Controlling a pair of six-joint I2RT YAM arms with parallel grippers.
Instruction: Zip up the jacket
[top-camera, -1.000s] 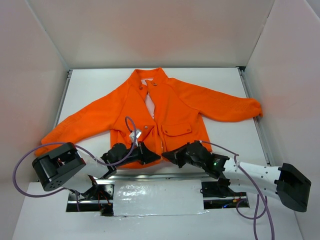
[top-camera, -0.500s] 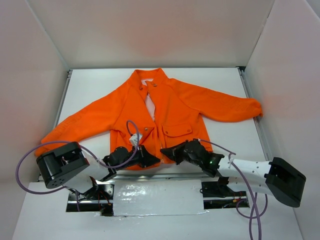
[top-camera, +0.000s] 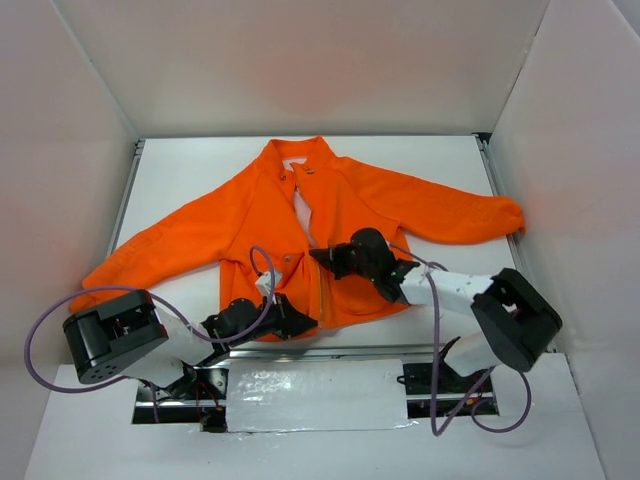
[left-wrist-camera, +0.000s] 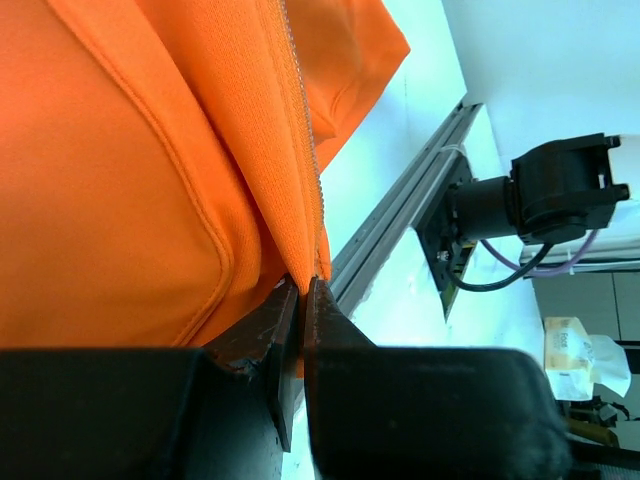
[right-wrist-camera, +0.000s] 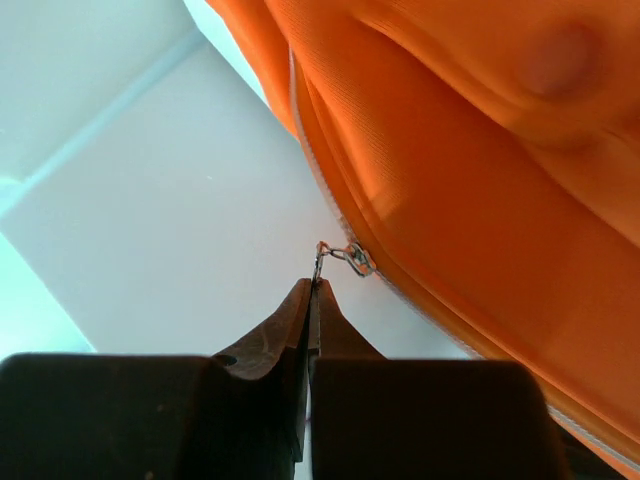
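On white surface (top-camera: 440, 165), orange jacket (top-camera: 350, 215) lies flat, upper front open. Grip: left claw (left-wrist-camera: 303, 292) clamped on hem (left-wrist-camera: 312, 250) at zipper base; right claw (right-wrist-camera: 312, 292) pinching zipper pull (right-wrist-camera: 343, 257). Risk: thin pull slips out if tug strays off teeth line.

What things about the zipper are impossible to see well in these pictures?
Top view: the zipper pull is hidden under the right tool; only the right wrist view shows it.
Left wrist view: the bottom zipper end of the jacket is hidden inside the shut left tool.
Right wrist view: a round spot, perhaps a snap, is blurred.
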